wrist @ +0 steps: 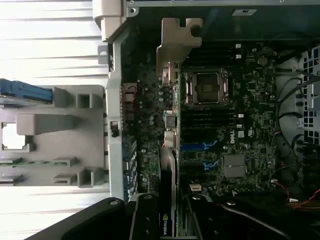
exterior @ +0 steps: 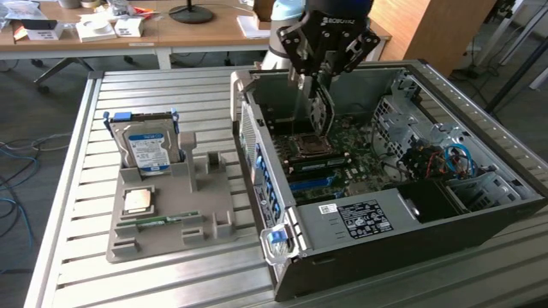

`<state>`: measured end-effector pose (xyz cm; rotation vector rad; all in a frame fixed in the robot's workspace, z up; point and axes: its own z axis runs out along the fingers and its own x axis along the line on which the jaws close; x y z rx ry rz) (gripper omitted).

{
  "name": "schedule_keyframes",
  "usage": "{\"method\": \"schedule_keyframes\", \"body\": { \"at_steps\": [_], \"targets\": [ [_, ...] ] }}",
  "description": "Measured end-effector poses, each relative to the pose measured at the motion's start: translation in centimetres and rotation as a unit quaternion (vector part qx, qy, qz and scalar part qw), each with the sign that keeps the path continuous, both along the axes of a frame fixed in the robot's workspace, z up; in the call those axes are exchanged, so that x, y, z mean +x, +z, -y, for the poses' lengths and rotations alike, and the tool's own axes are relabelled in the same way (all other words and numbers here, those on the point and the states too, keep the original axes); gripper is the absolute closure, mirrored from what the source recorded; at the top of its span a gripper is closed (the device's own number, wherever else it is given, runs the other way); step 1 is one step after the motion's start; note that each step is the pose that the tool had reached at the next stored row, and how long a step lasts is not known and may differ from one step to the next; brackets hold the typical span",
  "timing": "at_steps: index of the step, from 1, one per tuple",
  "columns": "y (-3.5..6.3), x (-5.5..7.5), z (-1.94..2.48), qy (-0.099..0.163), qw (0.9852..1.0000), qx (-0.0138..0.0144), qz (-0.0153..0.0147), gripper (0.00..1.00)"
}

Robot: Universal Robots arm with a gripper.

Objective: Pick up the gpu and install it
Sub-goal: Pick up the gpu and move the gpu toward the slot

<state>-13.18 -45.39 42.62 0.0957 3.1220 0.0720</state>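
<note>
— One table, is it? What kind?
— One, yes: a silver metal table (exterior: 154,83) made of long slats, seen by the camera off the arm. Behind it stand pale wooden desks (exterior: 197,32) with small white boxes (exterior: 94,29). The floor (exterior: 34,109) is grey, with blue cables (exterior: 17,154) on it.
— Please count what is on the table.
— One grey plastic holder tray (exterior: 214,212) and one open black computer case (exterior: 402,256) lying on its side. In the tray are one silver hard drive (exterior: 147,146) with a blue label, standing upright, one square processor chip (exterior: 140,201) and one narrow green memory stick (exterior: 158,221).
— And the gpu?
— One thin black expansion card, the gpu (exterior: 319,109), hangs under the black gripper (exterior: 330,70) over the open case, above the processor socket (exterior: 308,146). Its long axis is near level and its flat faces are vertical. The gripper is closed narrowly on its upper long edge.
— Now the wrist camera?
— The gpu (wrist: 170,165) shows edge-on, a thin line between the two black fingers (wrist: 145,220), which press on both faces. It reaches out level from them above the green motherboard (wrist: 250,125), with one pale metal bracket (wrist: 177,42) at its far end. That end does not touch the board.
</note>
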Motion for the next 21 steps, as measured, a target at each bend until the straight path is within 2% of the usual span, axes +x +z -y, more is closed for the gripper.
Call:
{"method": "schedule_keyframes", "body": {
  "at_steps": [2, 16, 21],
  "targets": [
    [0.0, 1.3, 0.0, 0.001, 1.0, 0.0, -0.0001, 0.74],
    [0.0, 7.7, 0.0, 0.002, 1.0, 0.0004, -0.0003, 0.74],
    [-0.01, 9.0, 0.0, 0.005, 1.0, 0.0004, -0.0003, 0.74]
  ]
}}
